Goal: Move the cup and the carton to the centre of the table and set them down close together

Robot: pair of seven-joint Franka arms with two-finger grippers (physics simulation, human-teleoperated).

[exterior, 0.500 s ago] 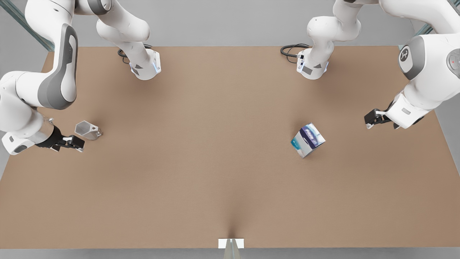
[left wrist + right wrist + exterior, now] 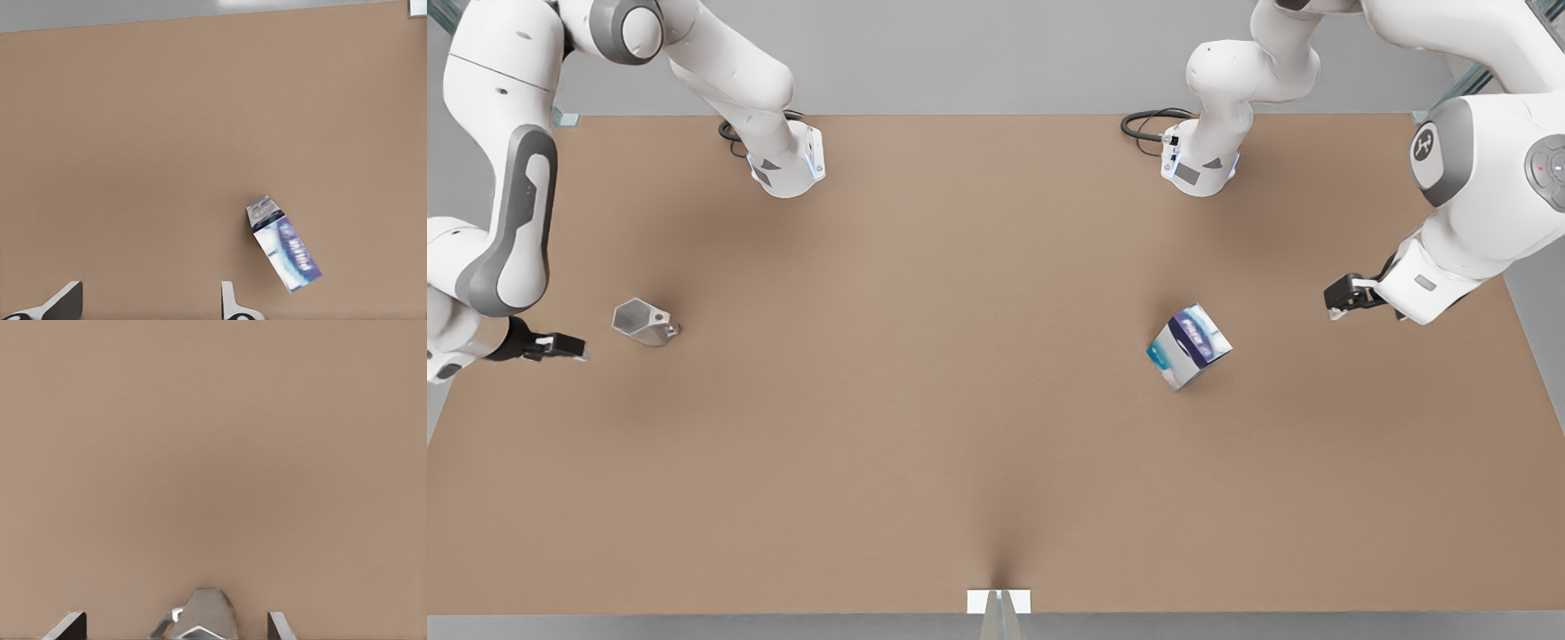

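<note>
On the surface (image 2: 960,400) my right gripper (image 2: 560,347) sits jaws open beside the cup (image 2: 644,322) at frame left, while my left gripper (image 2: 1343,298), jaws open too, faces the carton (image 2: 1188,346) at mid-right.

This is a robot test bench, like in a laboratory, and it is rendered by a simulator. A large plain brown table (image 2: 960,400) has two white robot arms fixed on its far edge by round bases (image 2: 787,164) (image 2: 1200,164), each with a black cable (image 2: 1147,120) beside it. Behind the table is only a flat grey background. A small white bracket (image 2: 999,602) sits at the near edge. Nothing looks like home furniture.
</note>
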